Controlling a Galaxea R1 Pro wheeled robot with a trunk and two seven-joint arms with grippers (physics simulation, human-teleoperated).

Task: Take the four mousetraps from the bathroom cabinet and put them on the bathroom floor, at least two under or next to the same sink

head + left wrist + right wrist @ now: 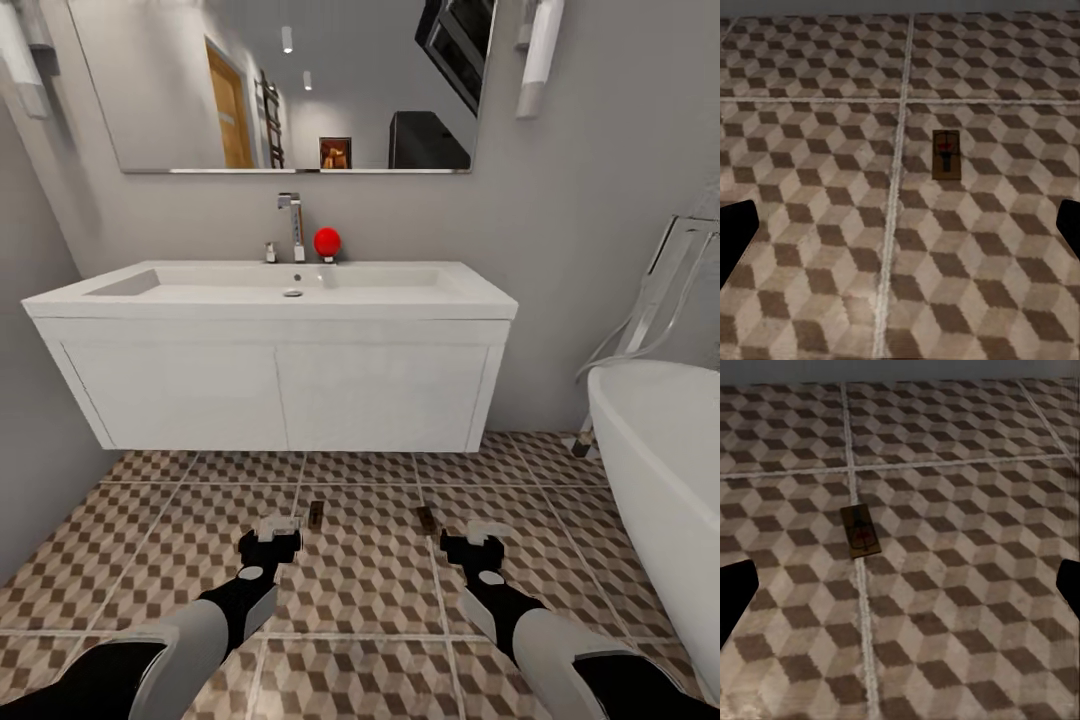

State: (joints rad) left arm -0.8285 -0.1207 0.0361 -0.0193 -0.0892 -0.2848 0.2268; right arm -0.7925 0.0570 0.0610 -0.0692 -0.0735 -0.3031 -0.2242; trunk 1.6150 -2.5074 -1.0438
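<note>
Two mousetraps lie flat on the cube-patterned bathroom floor (pixel 360 570) in front of the sink (pixel 270 285). One mousetrap (pixel 316 514) sits just ahead of my left gripper (pixel 272 534), and the left wrist view shows this mousetrap (pixel 946 154) beyond the wide-apart fingers. The other mousetrap (pixel 425 518) lies just ahead of my right gripper (pixel 478 540); the right wrist view has that mousetrap (pixel 859 530) on a grout line. Both grippers hang open over the tiles, holding nothing. The other mousetraps and the cabinet are out of view.
The white wall-hung vanity (pixel 280 390) leaves a gap above the floor. A rounded white bathtub (pixel 665 480) stands at the right with a chrome stand (pixel 650 300) behind it. A red ball (pixel 327 241) rests by the chrome tap (pixel 290 225). A grey wall closes the left side.
</note>
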